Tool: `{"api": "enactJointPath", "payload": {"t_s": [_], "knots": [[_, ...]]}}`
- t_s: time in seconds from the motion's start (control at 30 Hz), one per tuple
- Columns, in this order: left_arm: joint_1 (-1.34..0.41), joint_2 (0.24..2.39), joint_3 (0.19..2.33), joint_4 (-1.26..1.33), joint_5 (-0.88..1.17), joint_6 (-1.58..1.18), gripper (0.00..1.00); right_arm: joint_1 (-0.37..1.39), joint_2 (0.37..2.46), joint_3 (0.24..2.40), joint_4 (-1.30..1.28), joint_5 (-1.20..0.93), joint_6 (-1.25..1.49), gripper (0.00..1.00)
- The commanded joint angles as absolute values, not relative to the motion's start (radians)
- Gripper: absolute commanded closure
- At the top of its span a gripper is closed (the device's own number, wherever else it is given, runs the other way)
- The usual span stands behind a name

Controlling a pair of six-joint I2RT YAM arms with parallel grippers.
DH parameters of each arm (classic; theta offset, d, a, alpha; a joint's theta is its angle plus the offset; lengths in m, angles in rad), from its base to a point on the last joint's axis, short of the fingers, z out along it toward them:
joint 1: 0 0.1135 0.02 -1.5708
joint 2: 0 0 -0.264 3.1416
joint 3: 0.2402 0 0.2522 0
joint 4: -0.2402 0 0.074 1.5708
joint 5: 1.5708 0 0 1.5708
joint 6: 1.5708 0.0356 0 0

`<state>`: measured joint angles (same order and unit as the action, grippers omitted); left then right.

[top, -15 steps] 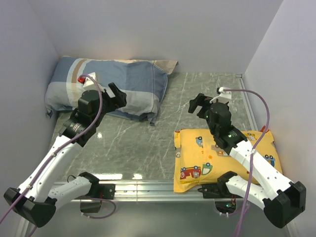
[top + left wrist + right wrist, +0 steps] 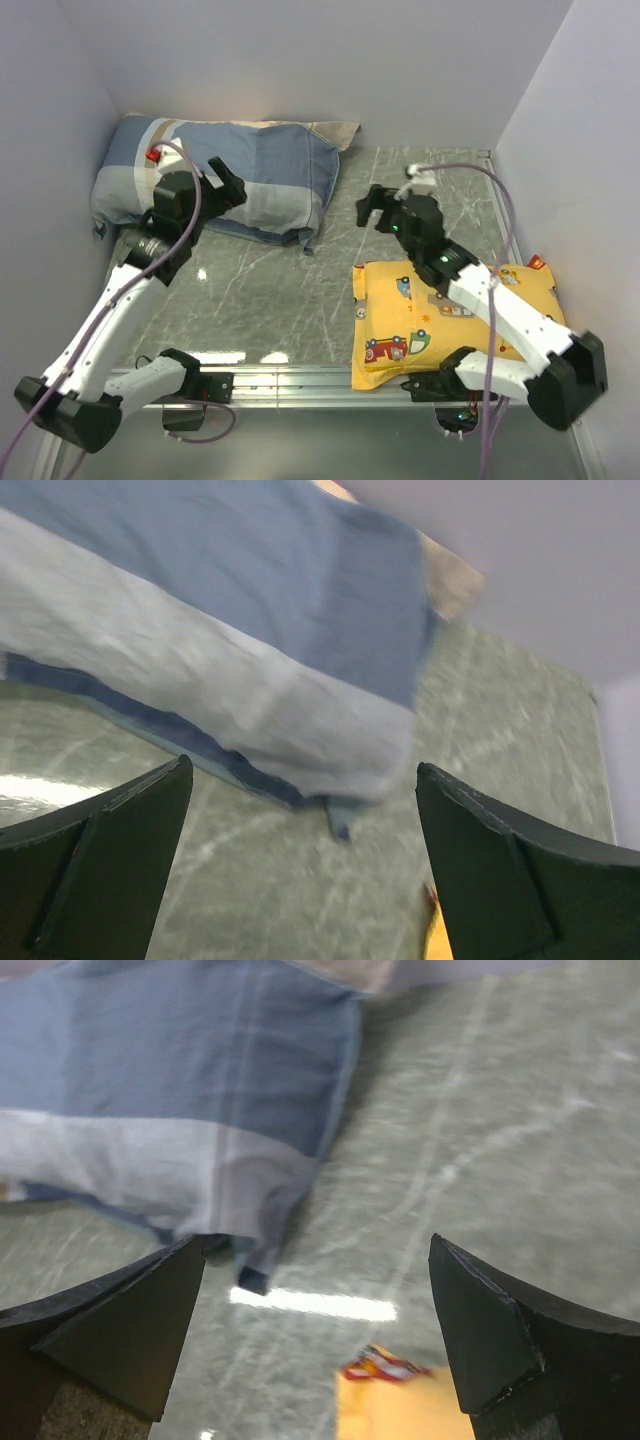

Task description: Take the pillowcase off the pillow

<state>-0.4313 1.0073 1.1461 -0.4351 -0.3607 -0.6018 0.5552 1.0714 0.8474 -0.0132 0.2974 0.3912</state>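
Puffy blue, grey-blue and beige patchwork fabric pillowcase (image 2: 270, 170) sits in the far-left corner of the grey marbled table (image 2: 280, 290). Left gripper (image 2: 228, 183) stretches out over that corner, right gripper (image 2: 366, 205) leans toward the table's middle. Both are wide open and holding nothing.

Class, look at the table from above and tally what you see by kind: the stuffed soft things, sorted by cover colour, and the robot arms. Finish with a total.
Patchwork blue, grey-blue and beige pillowcase, stuffed: 1
Vehicle-print yellow pillow: 1
Robot arms, the left arm and the right arm: 2
Total: 4
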Motion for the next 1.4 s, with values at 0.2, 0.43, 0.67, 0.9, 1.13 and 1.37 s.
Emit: {"api": "enactJointPath", "payload": {"t_s": [0.2,0.43,0.67,0.9,1.13,1.37], "knots": [[-0.034,1.193,1.160,-0.367,-0.190,-0.779,0.01,0.696,1.555,1.186,0.112,0.149,0.279,0.00],[-0.003,1.351,1.152,-0.240,-0.231,-0.836,0.01,0.710,1.813,1.368,0.089,0.066,0.311,0.00],[0.021,1.480,1.118,-0.158,-0.308,-0.856,0.01,0.724,1.884,1.321,0.118,0.121,0.417,0.00],[0.021,1.594,1.058,0.029,-0.347,-0.836,0.18,0.733,1.934,1.301,0.190,0.156,0.468,0.06],[0.023,1.632,1.097,0.083,-0.353,-0.776,0.99,0.735,1.901,1.286,0.203,0.213,0.462,0.52],[-0.038,1.527,1.135,-0.066,-0.416,-0.739,0.99,0.733,1.764,1.270,0.134,0.227,0.437,1.00]]}}
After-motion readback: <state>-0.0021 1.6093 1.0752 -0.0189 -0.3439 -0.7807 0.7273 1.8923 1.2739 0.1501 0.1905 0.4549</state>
